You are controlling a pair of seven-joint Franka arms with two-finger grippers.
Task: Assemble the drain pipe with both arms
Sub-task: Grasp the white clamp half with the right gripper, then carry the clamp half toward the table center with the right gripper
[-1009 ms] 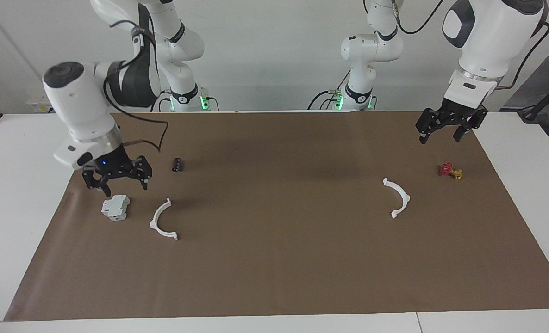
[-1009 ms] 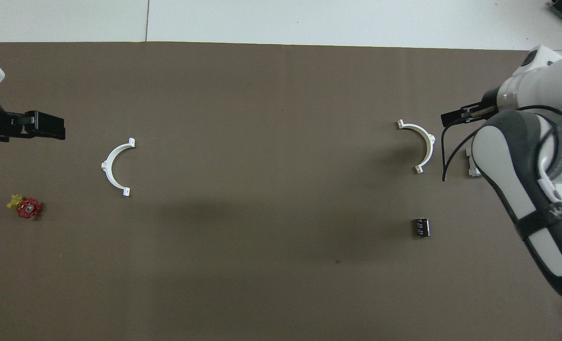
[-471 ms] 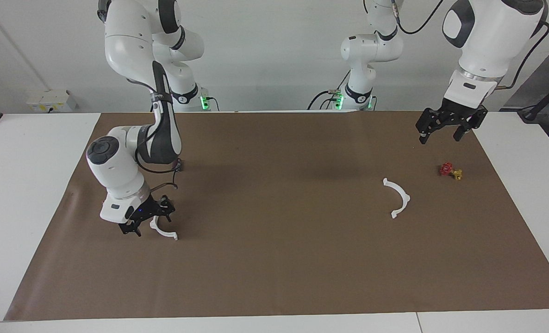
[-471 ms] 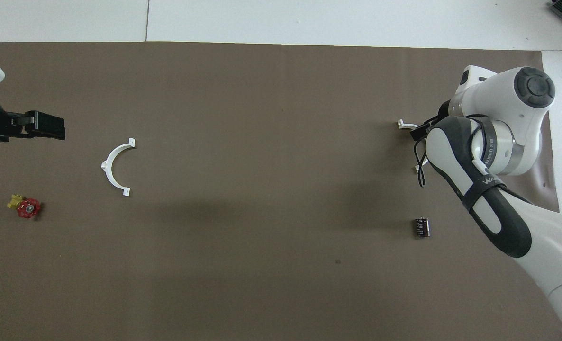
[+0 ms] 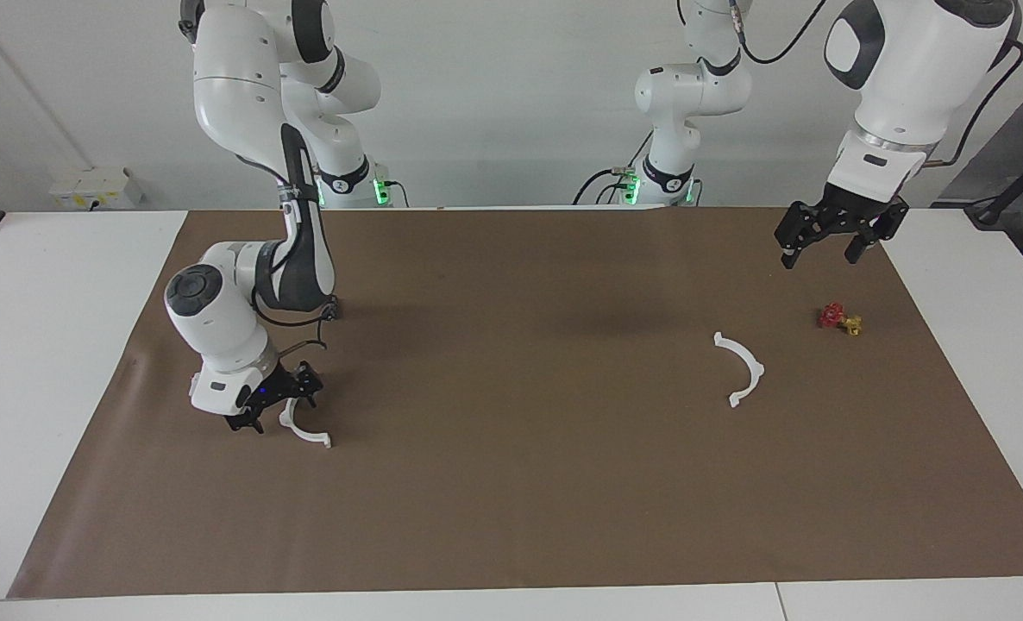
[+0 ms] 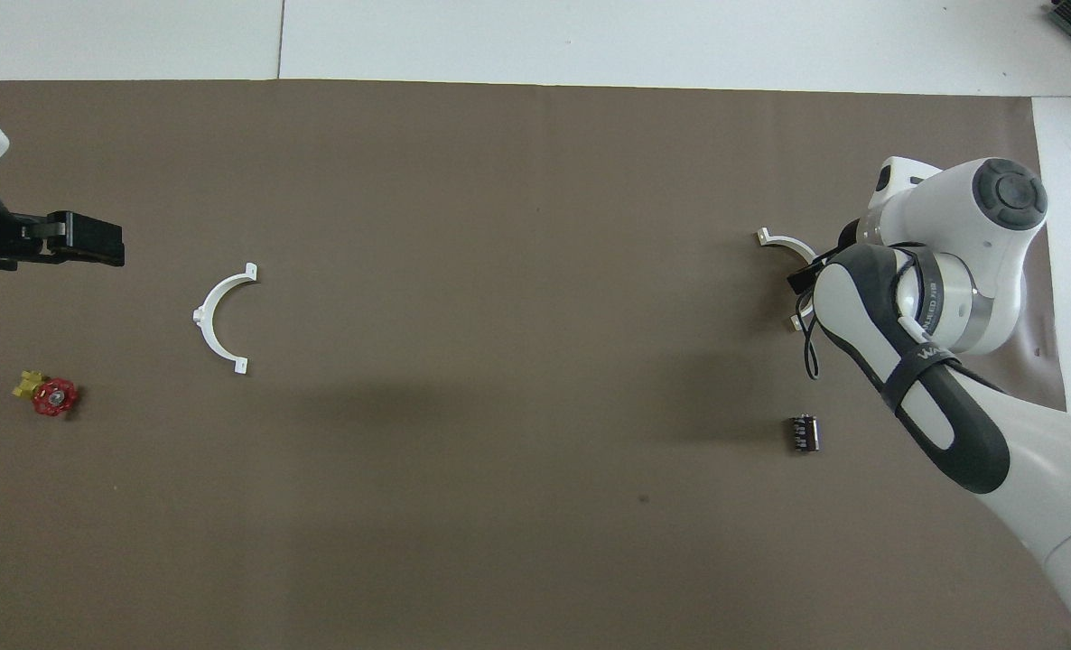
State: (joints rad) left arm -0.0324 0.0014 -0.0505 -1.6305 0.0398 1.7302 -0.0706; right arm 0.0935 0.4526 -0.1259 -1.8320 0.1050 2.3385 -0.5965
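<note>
- Drain pipe, first half (image 5: 743,369): we record a thin white half-circle with small outward tabs, flat on the brown mat toward the left arm's end of the desk.
- Drain pipe, second half (image 5: 307,433): same shape, flat toward the right arm's end, partly hidden; well apart from the first.

Two pipe halves are laid well apart on a mat (image 5: 511,483) spread over the surface (image 5: 54,362). One pipe half (image 5: 743,369) is placed toward the left arm's end; the valve (image 5: 839,319) is found beside it, nearer that end and nearer the robots. The other pipe half (image 5: 306,431) is placed toward the right arm's end, with the right gripper (image 5: 275,407) lowered over it. The small cylinder (image 6: 803,432) is set nearer the robots than that half. The left gripper (image 5: 829,240) is held over the mat near the valve.
</note>
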